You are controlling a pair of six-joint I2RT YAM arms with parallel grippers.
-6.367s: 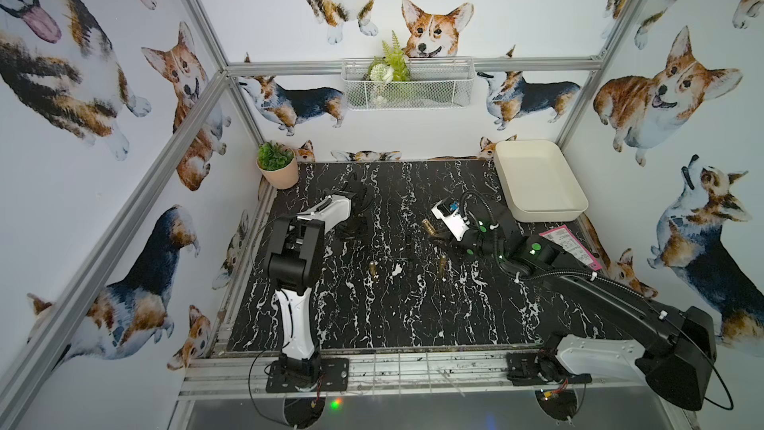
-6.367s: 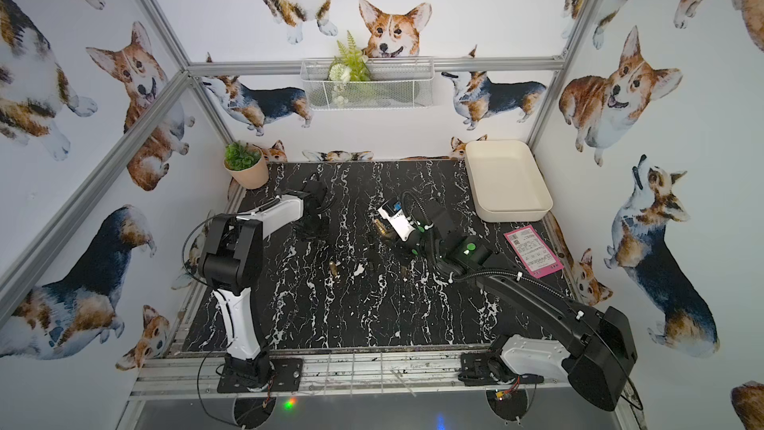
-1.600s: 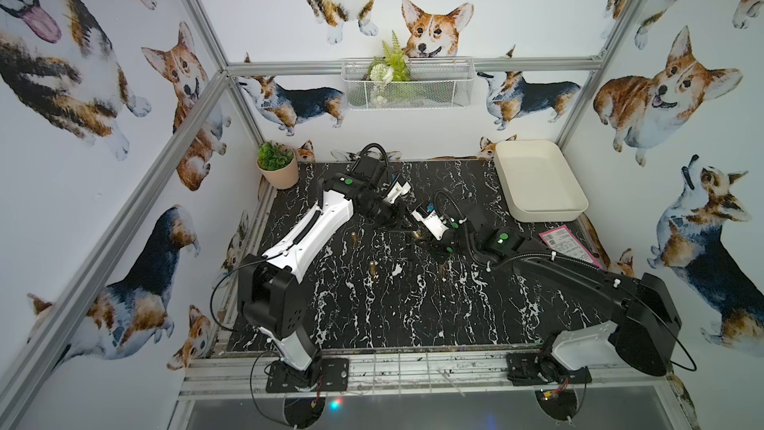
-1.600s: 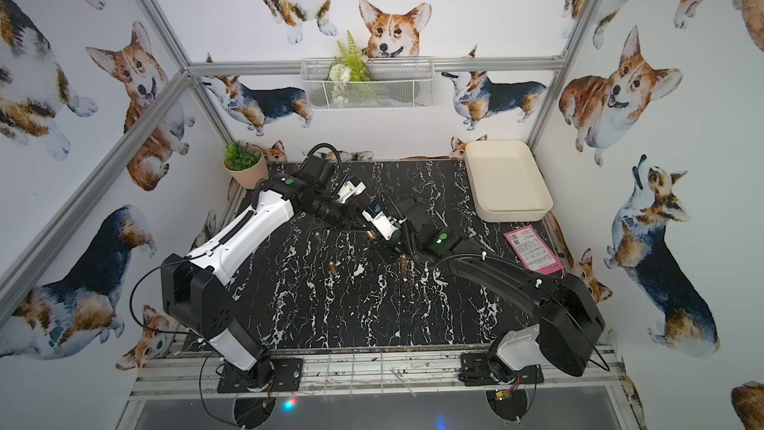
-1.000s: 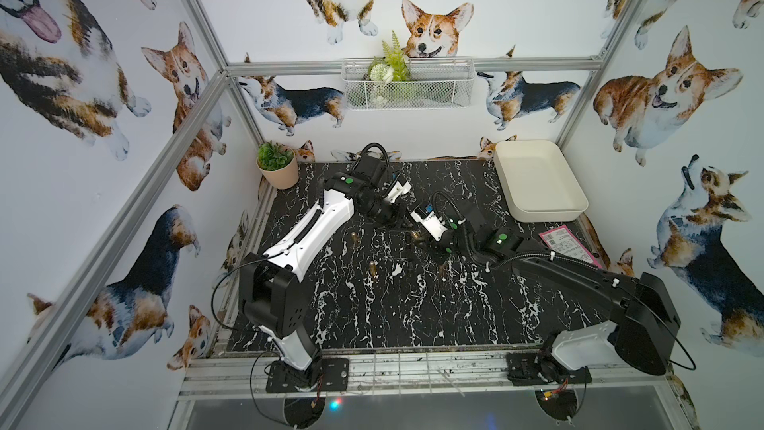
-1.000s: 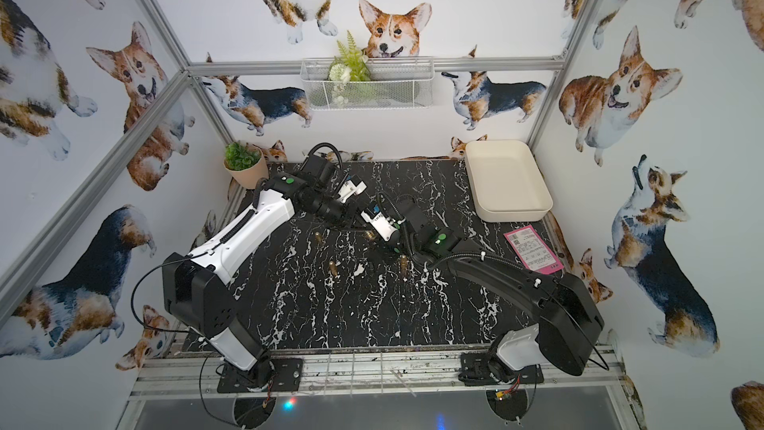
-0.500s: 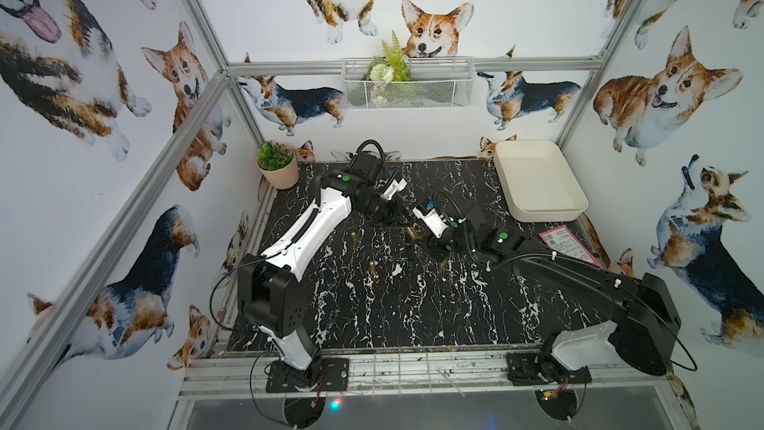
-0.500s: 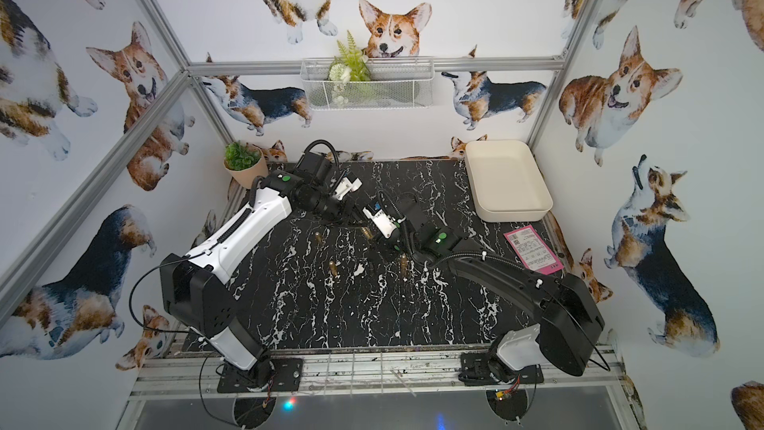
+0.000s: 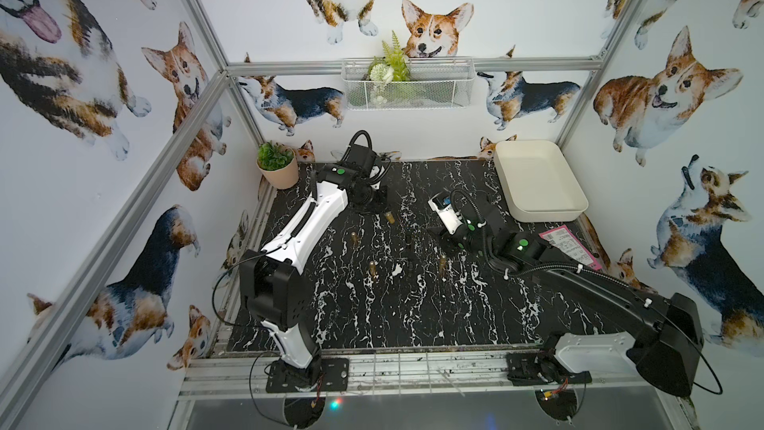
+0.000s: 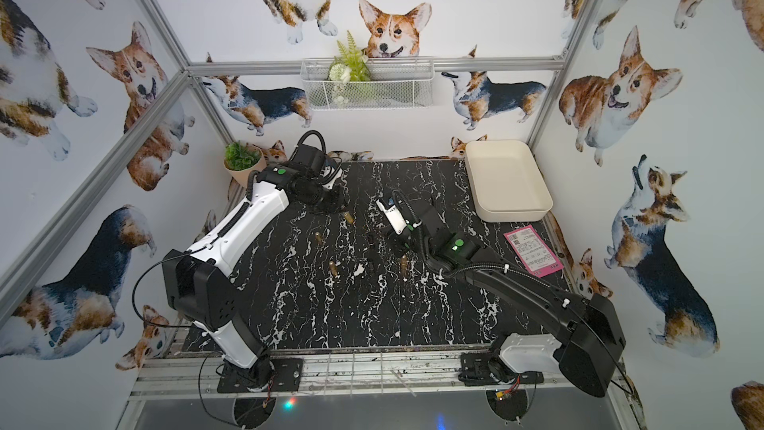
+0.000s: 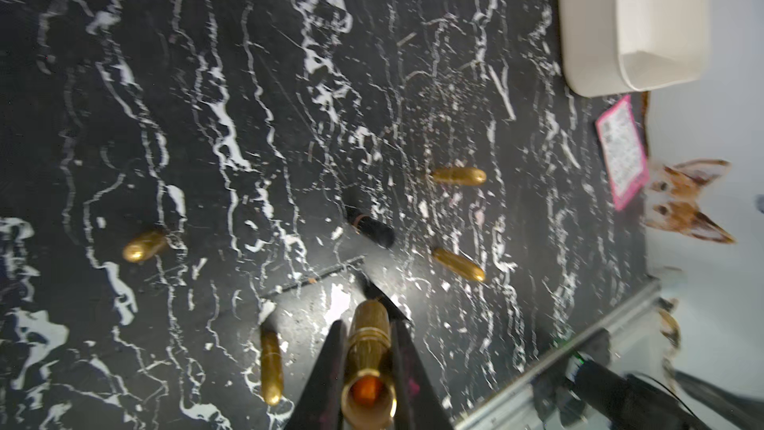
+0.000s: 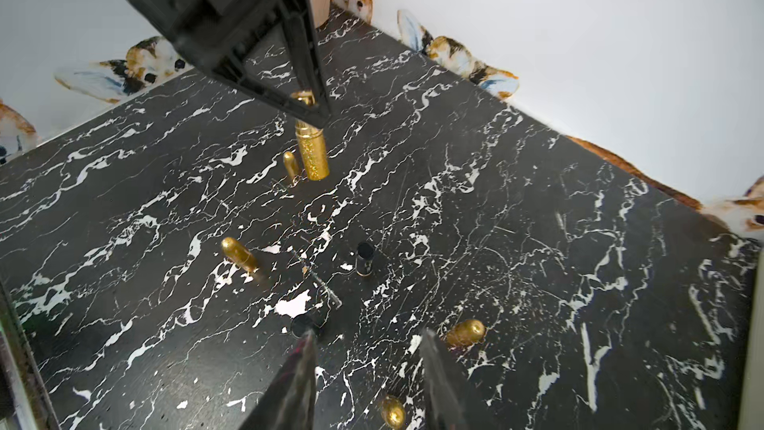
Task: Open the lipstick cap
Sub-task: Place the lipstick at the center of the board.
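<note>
Left end effector [image 11: 367, 326] was clamped on the gold lipstick [image 11: 368, 349], holding it over the back of the marbled tabletop [image 12: 496, 241], with orange showing inside its open end. Right end effector [image 12: 368, 335] hovered well apart, jaws partly spread and empty, over scattered gold pieces [image 12: 239, 256] and a black tube [image 12: 365, 258].

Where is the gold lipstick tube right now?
The gold lipstick tube is clamped in the left gripper at the table's back left, near the potted plant.
</note>
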